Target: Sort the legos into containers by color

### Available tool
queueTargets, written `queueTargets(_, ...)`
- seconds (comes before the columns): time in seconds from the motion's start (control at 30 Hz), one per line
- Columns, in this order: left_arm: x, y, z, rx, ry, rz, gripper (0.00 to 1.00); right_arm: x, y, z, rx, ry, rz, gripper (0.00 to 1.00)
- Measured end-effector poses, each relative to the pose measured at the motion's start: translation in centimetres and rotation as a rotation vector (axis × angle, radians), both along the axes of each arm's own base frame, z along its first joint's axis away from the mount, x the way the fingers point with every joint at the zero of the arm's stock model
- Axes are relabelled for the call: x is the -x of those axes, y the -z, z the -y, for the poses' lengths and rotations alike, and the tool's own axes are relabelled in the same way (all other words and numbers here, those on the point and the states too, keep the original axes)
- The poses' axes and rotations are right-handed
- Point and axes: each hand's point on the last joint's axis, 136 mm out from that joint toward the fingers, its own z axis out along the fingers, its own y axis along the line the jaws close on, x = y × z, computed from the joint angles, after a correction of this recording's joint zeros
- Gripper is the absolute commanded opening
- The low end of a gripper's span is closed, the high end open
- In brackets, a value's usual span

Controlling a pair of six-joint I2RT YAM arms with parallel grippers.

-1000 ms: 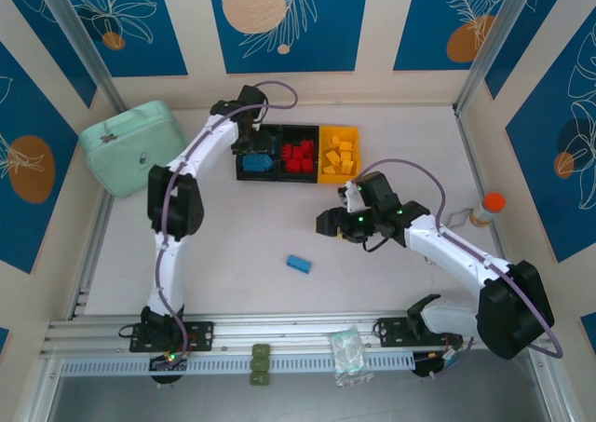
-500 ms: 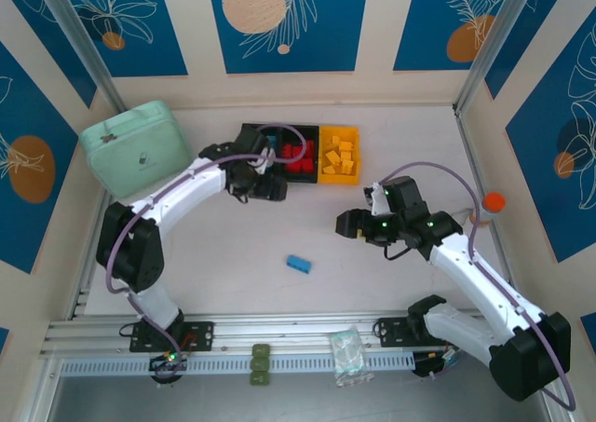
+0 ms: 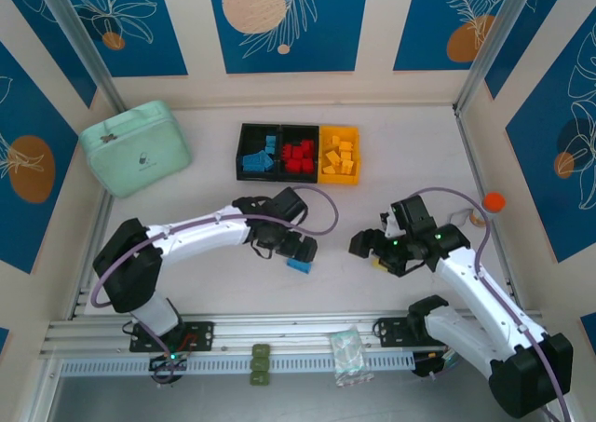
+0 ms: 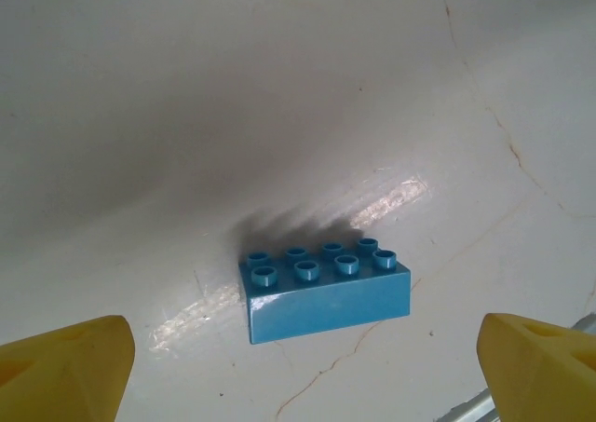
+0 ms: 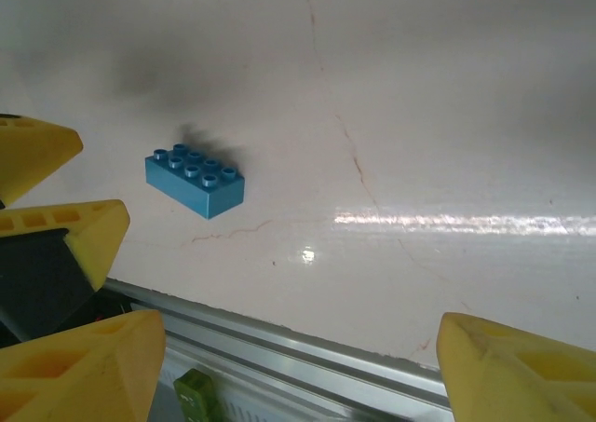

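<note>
**Blue brick lies loose between wide-open left jaws**

Blue and eight-studded, the blue brick (image 4: pixel 326 292) lies flat on the pale table (image 4: pixel 186 87), studs up, in the gap between the yellow fingertips (image 4: pixel 65 366) of the left pincer (image 3: pixel 300 251), touching neither; that pincer stands wide open and grips nothing; any lettering on the studs is too blurred to read. The right pincer (image 3: pixel 368 245) sits well apart to the right of the left one, jaws spread too, empty. The containers (image 3: pixel 298 127) stand far beyond both pincers, holding sorted bricks (image 3: pixel 300 155) in blue, red and yellow; the mint-green case (image 3: pixel 135 147), beyond and left of the left pincer, bears a small dark mark, too small to read.
</note>
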Motion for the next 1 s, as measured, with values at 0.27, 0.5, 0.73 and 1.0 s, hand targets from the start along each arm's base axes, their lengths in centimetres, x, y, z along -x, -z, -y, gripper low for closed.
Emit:
queueTargets(0.27, 0.5, 2.4, 0.2, -0.073, -0.013, -0.011, 0.95, 0.8, 1.1, 0.7, -0.007, 0.047, -0.023, 0.77)
queueTargets(0.5, 1.1, 4.4, 2.0, -0.101, 0.011, -0.045, 0.92, 0.7, 1.5, 1.0, -0.017, 0.074, -0.026, 0.76)
queueTargets(0.73, 1.5, 6.3, 1.7, -0.155, 0.011, -0.072, 0.81, 0.8, 2.0, 1.2, -0.025, 0.084, -0.036, 0.76)
queueTargets(1.0, 1.6, 6.2, 1.8, -0.152, 0.017, -0.075, 0.39, 0.5, 2.1, 1.3, -0.031, 0.097, -0.028, 0.75)
